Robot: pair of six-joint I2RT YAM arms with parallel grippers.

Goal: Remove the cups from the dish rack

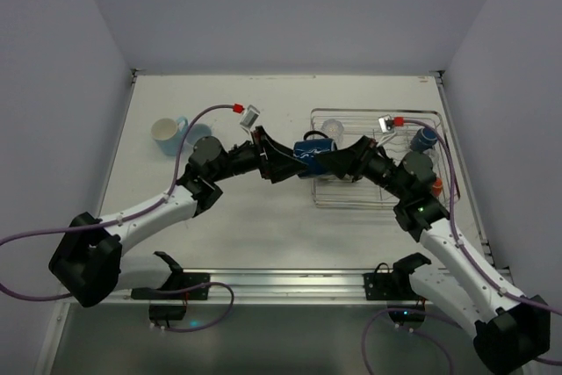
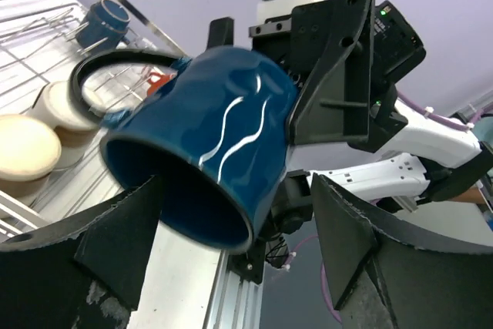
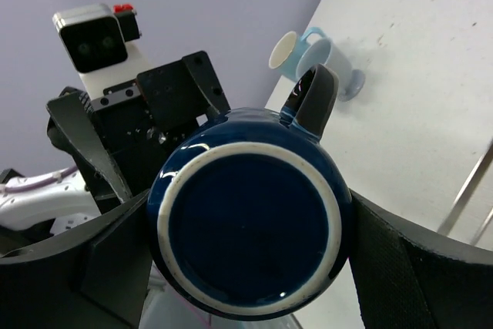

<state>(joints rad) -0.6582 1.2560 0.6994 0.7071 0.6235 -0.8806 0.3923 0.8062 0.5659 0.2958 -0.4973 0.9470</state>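
The navy mug (image 2: 208, 136) is plain; the light blue mug (image 1: 169, 135) is cream inside.

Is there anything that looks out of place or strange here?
Only the dark navy ceramic mug. It hangs on its side in the air at the left edge of the silver wire dish rack, clamped in the right pincer, with its mouth toward the open left pincer. Nothing looks spilled or broken.

Bright, even light from overhead, with only faint, soft shadows on the white table (image 1: 263, 208). Top view is crisp. In the left wrist view, a soft sheen on the navy mug (image 2: 223, 136) at 12 o'clock, left fingers (image 2: 100, 244) blurry at 7.
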